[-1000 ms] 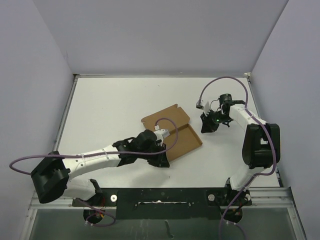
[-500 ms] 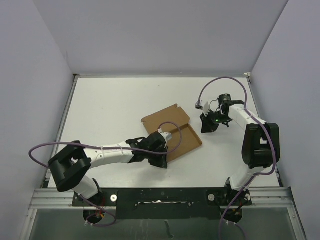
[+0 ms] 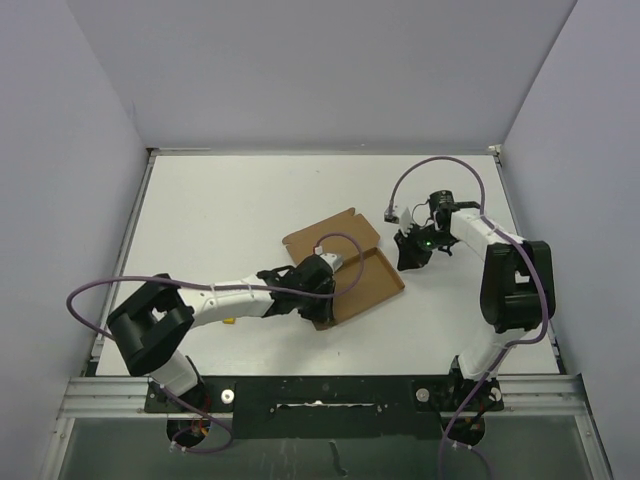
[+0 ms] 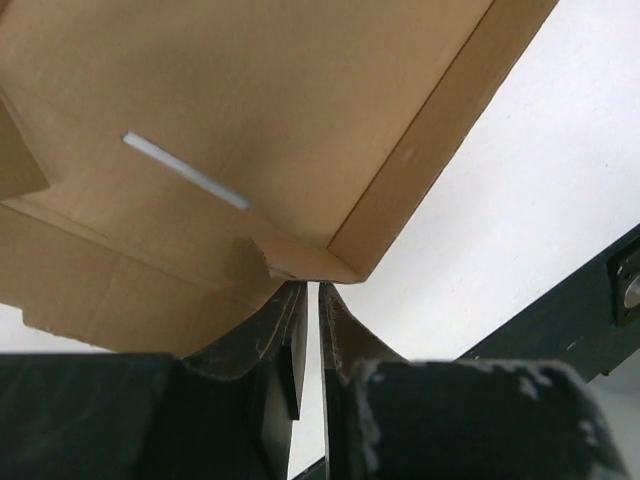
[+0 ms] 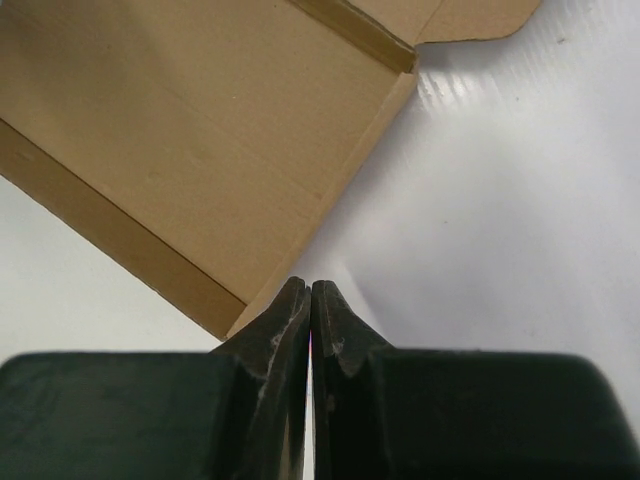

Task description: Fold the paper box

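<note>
1. Left gripper (image 4: 308, 300) has its jaws drawn to a thin slit, with the tips right at the near corner of the paper box (image 3: 362, 280). The wrist view is too tight there, so I cannot tell whether a sliver of cardboard is pinched or only touched.
2. The paper box lies open on the white surface (image 3: 220, 210), a little right of centre. It has a shallow tray with raised walls on the near side and a flat lid panel with tabs joined along the far side.
3. The crease between tray and lid runs left to right, its right end angled slightly farther away. That looks like the long axis any closing fold would turn about.
4. From the left gripper the box spreads away toward the far right. That arm reaches in low from the near left.
5. Right gripper (image 5: 310, 290) is closed tight with nothing between its jaws. It is poised just beside the tray's right-hand wall, and the box lies to its left.
6. Both grippers sit at the tray end, so neither is at the lid. The lid's free far edge lies beyond the crease from both of them. Its left end seems the easier reach for the left arm and its right end for the right arm.
</note>
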`<action>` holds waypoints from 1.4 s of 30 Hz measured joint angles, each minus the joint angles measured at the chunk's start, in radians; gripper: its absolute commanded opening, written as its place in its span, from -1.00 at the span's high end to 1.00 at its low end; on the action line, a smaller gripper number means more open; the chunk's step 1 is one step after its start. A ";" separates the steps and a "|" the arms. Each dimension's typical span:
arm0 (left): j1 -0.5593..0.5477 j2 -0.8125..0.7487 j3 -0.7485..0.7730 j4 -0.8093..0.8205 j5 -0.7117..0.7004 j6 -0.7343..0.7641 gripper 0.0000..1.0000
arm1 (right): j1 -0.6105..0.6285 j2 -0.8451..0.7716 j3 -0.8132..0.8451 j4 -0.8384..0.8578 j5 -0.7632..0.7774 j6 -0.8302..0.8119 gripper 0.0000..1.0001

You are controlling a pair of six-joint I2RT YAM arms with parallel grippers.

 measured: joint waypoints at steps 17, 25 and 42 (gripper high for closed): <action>0.047 0.077 0.039 0.015 0.018 0.032 0.80 | 0.050 0.019 0.000 -0.037 -0.031 -0.036 0.88; 0.072 0.074 0.043 0.015 0.028 0.049 0.75 | 0.045 -0.019 -0.015 -0.017 0.016 -0.025 0.47; 0.165 -0.254 -0.077 -0.016 0.061 0.044 0.50 | 0.152 -0.322 -0.187 0.050 -0.212 -0.161 0.05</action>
